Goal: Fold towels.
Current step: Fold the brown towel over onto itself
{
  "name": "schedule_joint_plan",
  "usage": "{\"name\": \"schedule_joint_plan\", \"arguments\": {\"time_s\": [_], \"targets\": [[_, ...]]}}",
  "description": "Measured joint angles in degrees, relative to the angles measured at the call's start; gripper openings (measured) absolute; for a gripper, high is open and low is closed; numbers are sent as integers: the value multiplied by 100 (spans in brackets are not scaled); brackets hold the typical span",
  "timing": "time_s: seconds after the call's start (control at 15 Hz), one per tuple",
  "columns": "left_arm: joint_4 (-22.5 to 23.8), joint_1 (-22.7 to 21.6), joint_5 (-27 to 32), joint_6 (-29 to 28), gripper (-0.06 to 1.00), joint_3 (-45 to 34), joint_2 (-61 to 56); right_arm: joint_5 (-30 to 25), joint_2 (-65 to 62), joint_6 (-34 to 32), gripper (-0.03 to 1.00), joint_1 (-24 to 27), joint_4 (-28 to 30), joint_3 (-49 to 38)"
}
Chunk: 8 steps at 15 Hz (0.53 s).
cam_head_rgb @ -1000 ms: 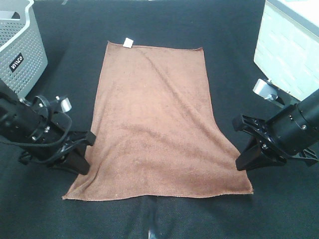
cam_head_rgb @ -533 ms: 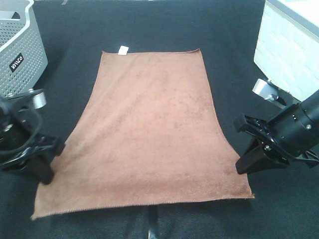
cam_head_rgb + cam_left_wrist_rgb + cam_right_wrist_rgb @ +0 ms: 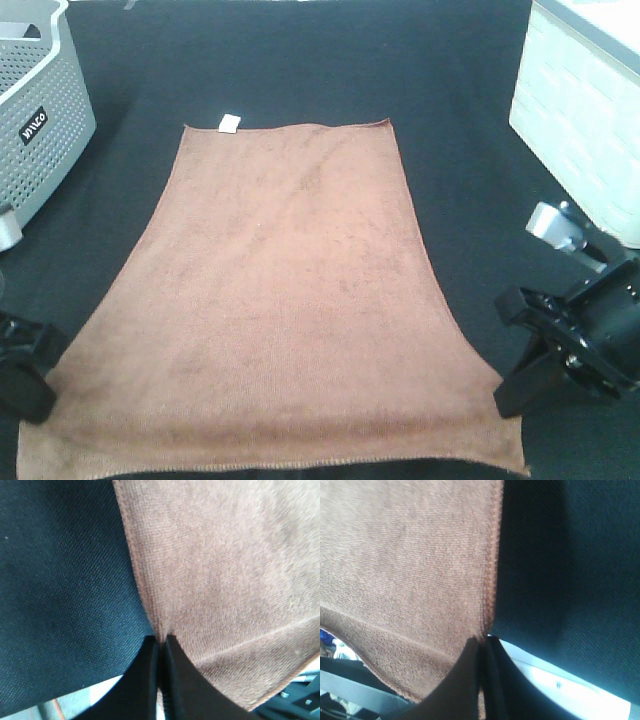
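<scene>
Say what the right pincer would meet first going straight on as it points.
The towel: the right pincer is shut on its side hem, so it would press into that cloth first, probably then the black table cover beneath; depth is unclear.

The only lettering is on a small black label (image 3: 35, 128) on the wall of the grey perforated basket (image 3: 62, 75). It carries tilted white capitals, too small to spell with certainty, perhaps "NIVCO". The white tag (image 3: 229, 123) at the far edge of the towel (image 3: 280, 300) is too small to read.
</scene>
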<state>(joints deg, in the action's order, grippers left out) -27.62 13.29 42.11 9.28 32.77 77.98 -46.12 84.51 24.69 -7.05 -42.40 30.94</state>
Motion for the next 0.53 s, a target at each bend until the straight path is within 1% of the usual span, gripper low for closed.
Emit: {"name": "schedule_joint_plan", "arguments": {"time_s": [0.13,0.2,0.4,0.53], "targets": [[6,0,-115,-23,0,160,74,-6,-34,-11,0,0,29,286],[29,0,-218,-29,0,372,241,-6,23,-34,0,0,34,539],[246,0,-332,-23,0,1490,1094,-6,493,-160,0,0,40,1656],[384,0,-332,-29,0,2361,1788,-6,1031,-189,0,0,103,2618]]}}
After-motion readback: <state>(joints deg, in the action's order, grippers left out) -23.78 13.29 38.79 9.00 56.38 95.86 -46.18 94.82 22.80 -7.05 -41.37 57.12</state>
